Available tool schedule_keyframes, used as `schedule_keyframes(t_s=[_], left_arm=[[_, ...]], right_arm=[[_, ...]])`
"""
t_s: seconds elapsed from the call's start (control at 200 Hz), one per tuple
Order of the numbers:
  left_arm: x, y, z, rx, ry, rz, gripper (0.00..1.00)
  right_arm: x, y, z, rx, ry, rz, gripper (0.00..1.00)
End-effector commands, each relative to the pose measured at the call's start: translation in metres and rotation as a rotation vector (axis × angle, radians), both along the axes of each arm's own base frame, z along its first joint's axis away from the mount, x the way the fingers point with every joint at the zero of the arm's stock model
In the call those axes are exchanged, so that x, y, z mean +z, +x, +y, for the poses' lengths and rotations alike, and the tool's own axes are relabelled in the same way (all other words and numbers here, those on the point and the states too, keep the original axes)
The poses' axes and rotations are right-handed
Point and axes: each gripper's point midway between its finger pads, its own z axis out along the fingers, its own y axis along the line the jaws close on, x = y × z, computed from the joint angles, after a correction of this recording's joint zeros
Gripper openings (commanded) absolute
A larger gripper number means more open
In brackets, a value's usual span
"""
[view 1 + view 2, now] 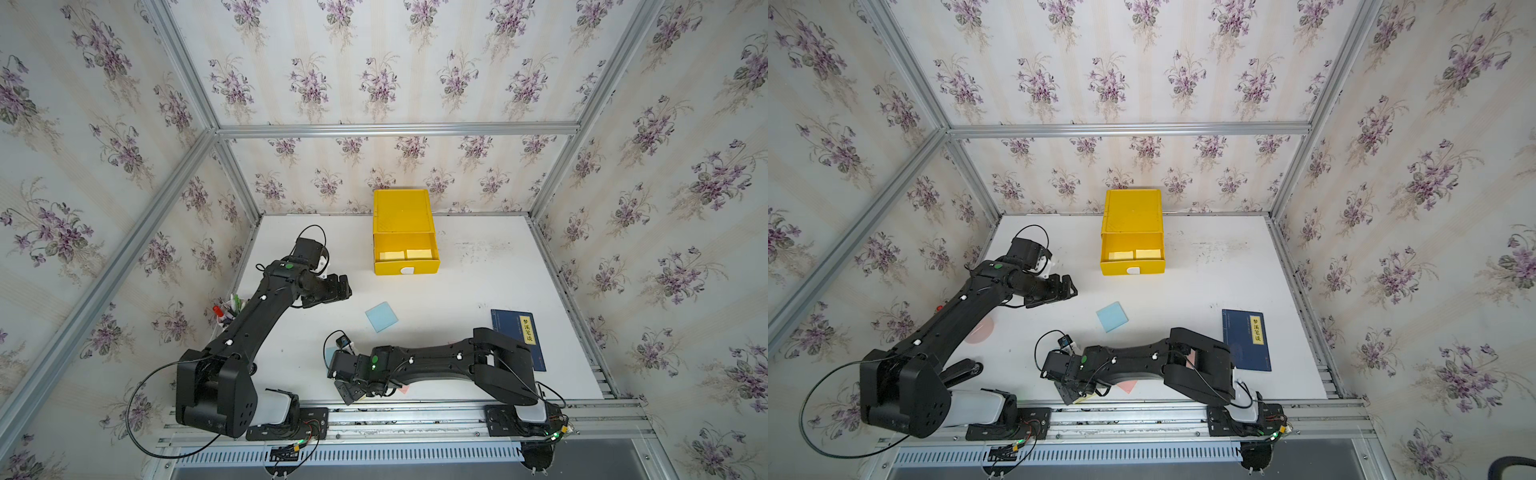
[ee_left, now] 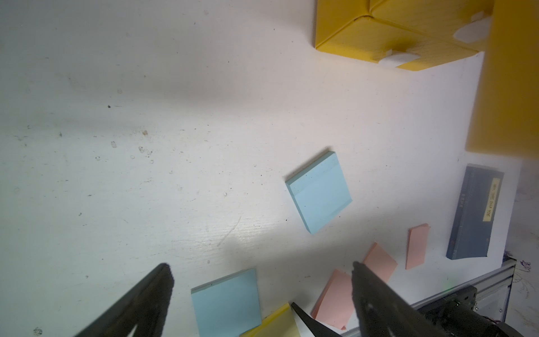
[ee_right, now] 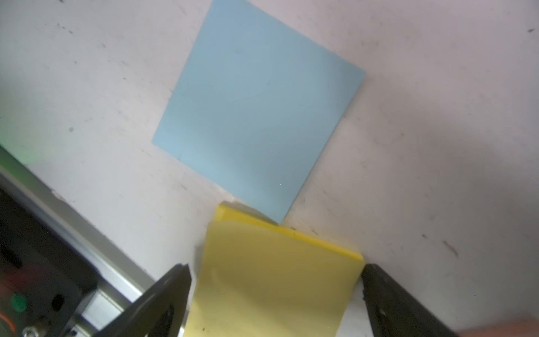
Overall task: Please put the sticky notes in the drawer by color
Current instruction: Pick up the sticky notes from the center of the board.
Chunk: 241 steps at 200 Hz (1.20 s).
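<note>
Right gripper (image 3: 275, 267) spread wide, straddling a yellow sticky note (image 3: 274, 291) at the tabletop's (image 1: 478, 282) front edge, not pinching it. A blue note (image 3: 256, 116) lies just beside. Left gripper (image 2: 261, 265) gapes empty. The drawer (image 1: 405, 266) stands open at the back edge.

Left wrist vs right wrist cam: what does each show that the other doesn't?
Left wrist only: the yellow drawer chest, the dark blue book, three pink notes, a lone blue note mid-table, and the open left pincer, holding nothing.
Right wrist only: both fingers of the open right pincer flanking the yellow pad.
Both: the yellow pad, the blue note whose corner meets it, and the white table.
</note>
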Motion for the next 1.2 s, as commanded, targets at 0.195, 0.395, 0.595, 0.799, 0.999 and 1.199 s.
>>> schedule_keyframes(t_s=[0.195,0.395,0.595,0.799,0.999,1.199], left_arm=[[-0.002,-0.001,0.0,-0.017,0.007,-0.003,0.94],[-0.001,-0.002,-0.001,-0.02,-0.003,-0.007,0.94],[-0.002,-0.001,-0.004,-0.02,-0.018,-0.001,0.94],[-0.002,-0.003,-0.004,-0.022,-0.018,-0.004,0.94],[-0.003,-0.005,-0.008,-0.037,-0.043,0.007,0.94],[-0.003,-0.005,-0.01,-0.04,-0.05,0.005,0.94]], right_arm=[[-0.052,-0.029,-0.063,-0.001,-0.301,0.095,0.96],[-0.057,-0.037,-0.103,-0.021,-0.363,0.128,0.91],[-0.06,-0.046,-0.103,-0.008,-0.371,0.166,0.92],[-0.043,-0.051,-0.106,-0.019,-0.388,0.146,0.95],[-0.041,-0.058,-0.113,-0.019,-0.418,0.157,0.96],[-0.047,-0.065,-0.101,0.013,-0.385,0.175,0.88]])
